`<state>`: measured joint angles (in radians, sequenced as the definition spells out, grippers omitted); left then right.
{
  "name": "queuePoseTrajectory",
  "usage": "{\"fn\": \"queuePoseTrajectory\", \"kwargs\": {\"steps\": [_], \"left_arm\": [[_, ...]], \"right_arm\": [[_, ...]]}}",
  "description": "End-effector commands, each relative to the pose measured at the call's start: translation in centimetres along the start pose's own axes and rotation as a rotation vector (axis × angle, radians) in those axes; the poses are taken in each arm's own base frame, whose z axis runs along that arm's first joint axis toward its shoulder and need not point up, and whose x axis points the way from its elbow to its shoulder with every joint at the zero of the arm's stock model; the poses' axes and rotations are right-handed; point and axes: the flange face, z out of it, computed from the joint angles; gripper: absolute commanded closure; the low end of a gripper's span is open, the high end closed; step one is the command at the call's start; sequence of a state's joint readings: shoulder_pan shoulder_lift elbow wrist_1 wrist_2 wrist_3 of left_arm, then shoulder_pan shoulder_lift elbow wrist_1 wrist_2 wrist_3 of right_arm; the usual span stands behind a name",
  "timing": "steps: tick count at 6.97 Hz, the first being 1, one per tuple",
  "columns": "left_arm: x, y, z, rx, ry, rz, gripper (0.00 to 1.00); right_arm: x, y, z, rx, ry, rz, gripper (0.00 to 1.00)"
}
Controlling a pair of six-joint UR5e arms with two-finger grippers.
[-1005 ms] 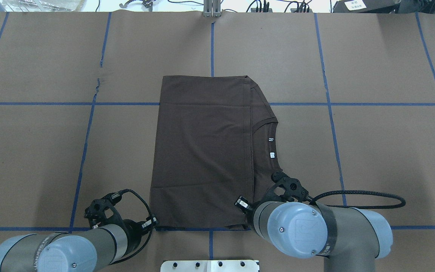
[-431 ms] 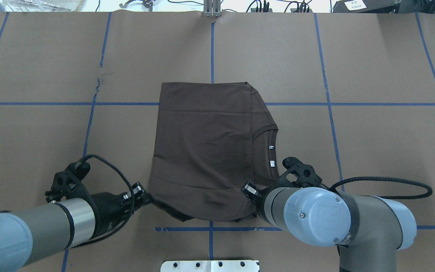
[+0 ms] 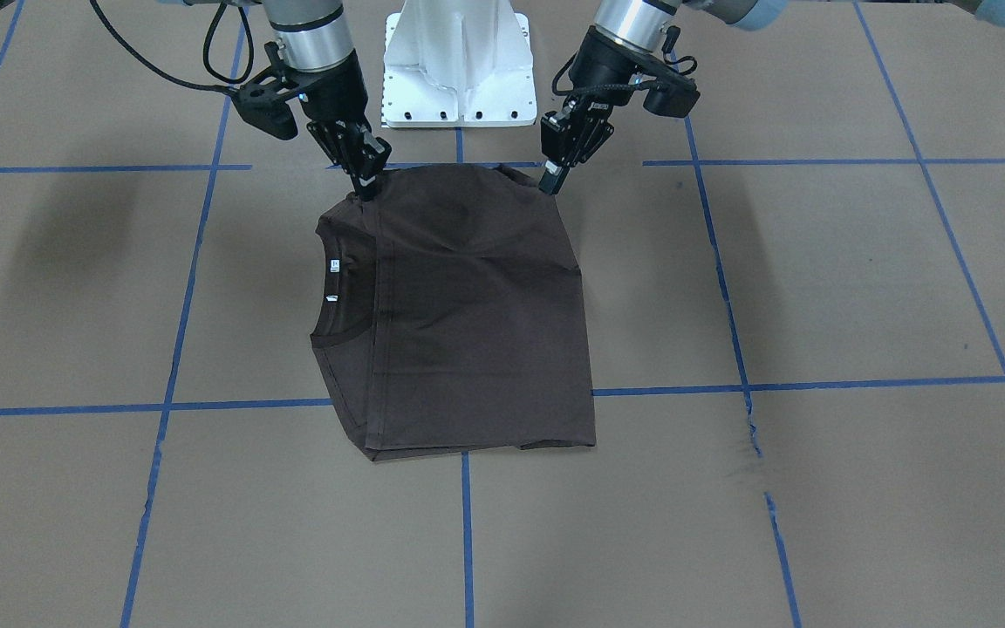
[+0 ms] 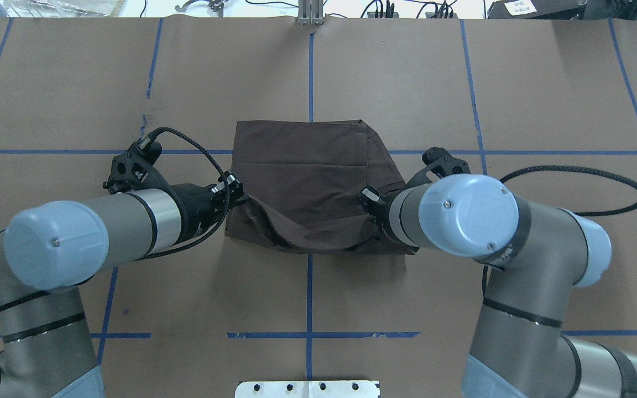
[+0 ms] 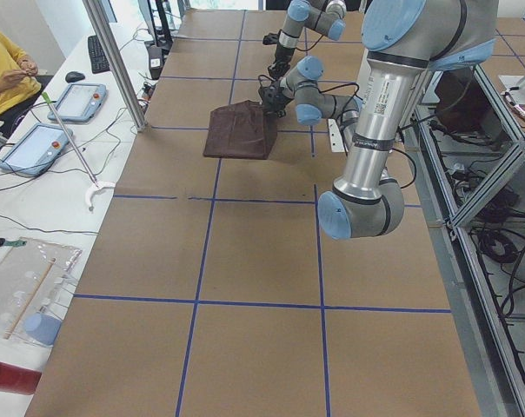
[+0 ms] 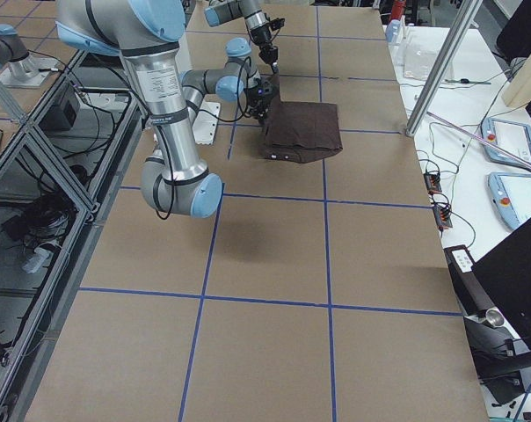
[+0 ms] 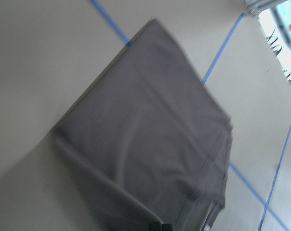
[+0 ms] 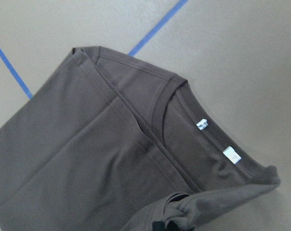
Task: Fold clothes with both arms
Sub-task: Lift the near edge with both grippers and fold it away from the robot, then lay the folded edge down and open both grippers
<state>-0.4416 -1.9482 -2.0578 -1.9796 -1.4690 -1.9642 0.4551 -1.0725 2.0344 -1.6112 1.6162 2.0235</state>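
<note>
Lying folded on the table (image 3: pixel 816 288), the T-shirt (image 3: pixel 468 314) runs long from 12 to 6 o'clock in the front view. The left gripper (image 3: pixel 552 177) is clenched on its 1 o'clock corner. The right gripper (image 3: pixel 365 181) is clenched on its 11 o'clock corner. The loose cloth lies toward 6 o'clock, so the held edge should go that way (my guess).

From overhead, that edge sags between both claws, above the shirt's middle.

The right wrist view shows the collar (image 8: pixel 160 115) and white labels (image 8: pixel 231 155).

Only blue tape lines (image 3: pixel 816 384) and the white base (image 3: pixel 459 61) are near; neither is in the way.
</note>
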Motion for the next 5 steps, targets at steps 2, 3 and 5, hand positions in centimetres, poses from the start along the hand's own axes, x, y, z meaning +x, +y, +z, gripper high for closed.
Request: {"fn": "queuePoseTrajectory", "kwargs": {"steps": [2, 3, 5], "left_arm": [[1.5, -5.1, 6.1, 0.114, -0.049, 0.094, 1.0], [2.1, -5.8, 10.0, 0.131, -0.057, 0.119, 1.0], [-0.4, -14.1, 18.0, 0.219, -0.076, 0.258, 1.0]], "right_arm": [[-8.9, -6.3, 5.0, 0.107, 0.048, -0.03, 1.0], [-11.9, -7.8, 8.0, 0.122, 0.051, -0.045, 1.0], [-15.3, -16.7, 17.4, 0.137, 0.058, -0.161, 1.0]]}}
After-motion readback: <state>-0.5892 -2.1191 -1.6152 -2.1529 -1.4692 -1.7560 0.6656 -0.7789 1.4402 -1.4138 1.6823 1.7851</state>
